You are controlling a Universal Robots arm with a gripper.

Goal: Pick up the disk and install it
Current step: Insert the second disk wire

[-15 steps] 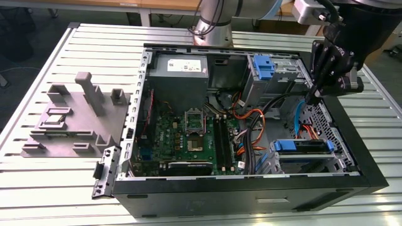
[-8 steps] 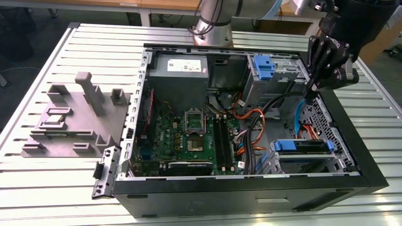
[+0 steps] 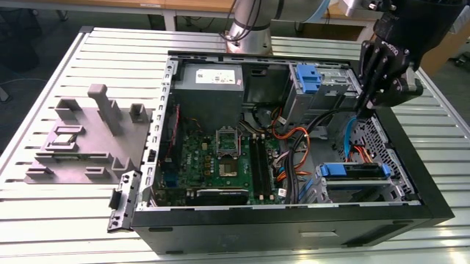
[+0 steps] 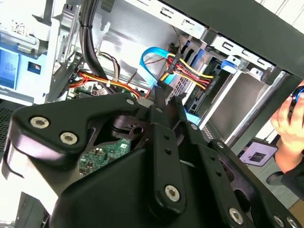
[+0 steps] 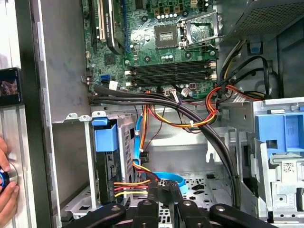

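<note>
The disk lies in its blue carrier in the drive bay at the case's corner on the exterior view's right, near the front wall. In the first wrist view its blue carrier tab stands at the bay's mouth, with yellow, red and black wires and a light-blue ribbon cable running to its end. My black gripper hangs over the case's wall on the exterior view's right, above and behind that bay. Its fingertips are closed together with nothing between them, and the gripper points into the case over the cables.
A second blue caddy sits in the upper bay beside the grey power supply. Orange, black and blue cables cross the motherboard. A grey fixture block stands on the table on the exterior view's left. A person's hand rests outside the case wall.
</note>
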